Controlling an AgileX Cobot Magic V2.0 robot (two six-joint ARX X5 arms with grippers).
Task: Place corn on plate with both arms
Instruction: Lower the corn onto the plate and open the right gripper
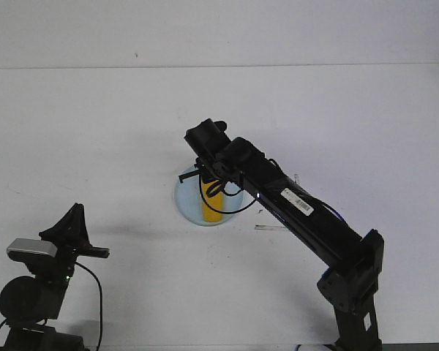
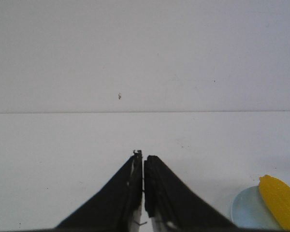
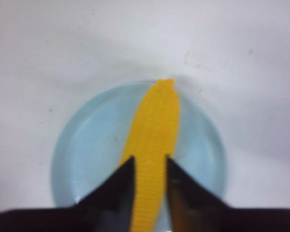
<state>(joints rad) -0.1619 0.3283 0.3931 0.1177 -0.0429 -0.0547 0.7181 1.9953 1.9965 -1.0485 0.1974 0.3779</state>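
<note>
The yellow corn (image 3: 157, 116) lies lengthwise over the pale blue plate (image 3: 92, 140), tapered end pointing away from the wrist. My right gripper (image 3: 150, 162) is closing above the corn, one finger to each side of its thick end. From the front, the right arm reaches in from the right, its gripper (image 1: 208, 174) hiding the far half of the corn (image 1: 211, 208) and part of the plate (image 1: 184, 201). My left gripper (image 2: 143, 155) is shut and holds nothing. It rests at the front left (image 1: 76, 210), well away from the plate (image 2: 249, 212) and corn (image 2: 280, 200).
A thin pale strip (image 1: 274, 227) lies on the white table just right of the plate, under the right arm. The table's far edge (image 1: 219, 67) meets a plain white wall. The right arm's base (image 1: 355, 292) stands at the front right.
</note>
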